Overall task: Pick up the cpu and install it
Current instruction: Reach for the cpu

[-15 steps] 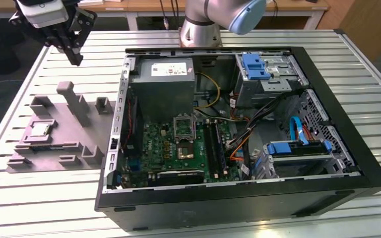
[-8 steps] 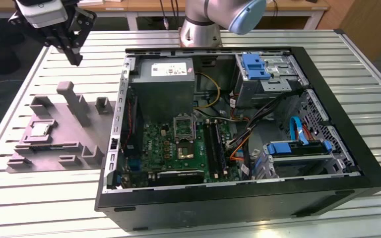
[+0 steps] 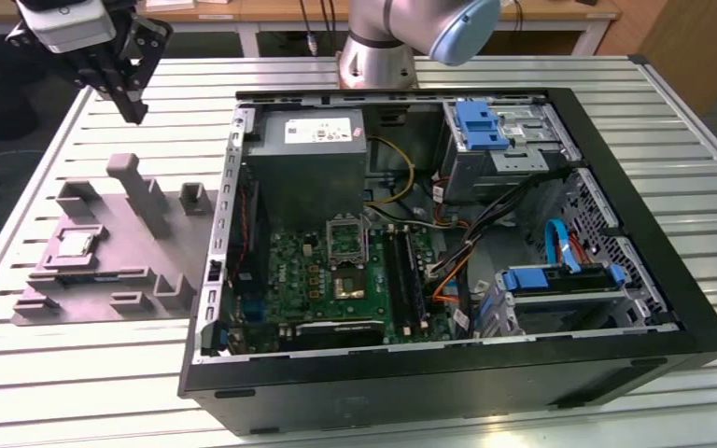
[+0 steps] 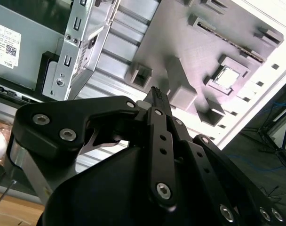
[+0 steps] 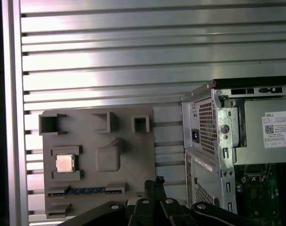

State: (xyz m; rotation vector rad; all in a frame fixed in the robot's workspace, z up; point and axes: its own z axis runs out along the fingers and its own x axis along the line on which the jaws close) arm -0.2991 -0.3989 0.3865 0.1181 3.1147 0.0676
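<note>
The cpu (image 3: 78, 245) (image 4: 226, 77) (image 5: 65, 163) is seated in a square recess of the grey plastic fixture (image 3: 109, 280) (image 4: 180, 37) (image 5: 129, 150). This fixture is laid on the slatted counter (image 3: 85, 373) (image 5: 133, 47), just beside the open computer case (image 3: 458, 373) (image 5: 213, 141), on the exterior view's left. The end effector (image 3: 134, 110) (image 4: 155, 92) (image 5: 158, 181) is held above the fixture, apart from the cpu, its fingers seen pressed together with nothing gripped.

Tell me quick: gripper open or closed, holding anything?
Gripper: jaws closed, holding nothing; the cpu lies in the grey fixture.
</note>
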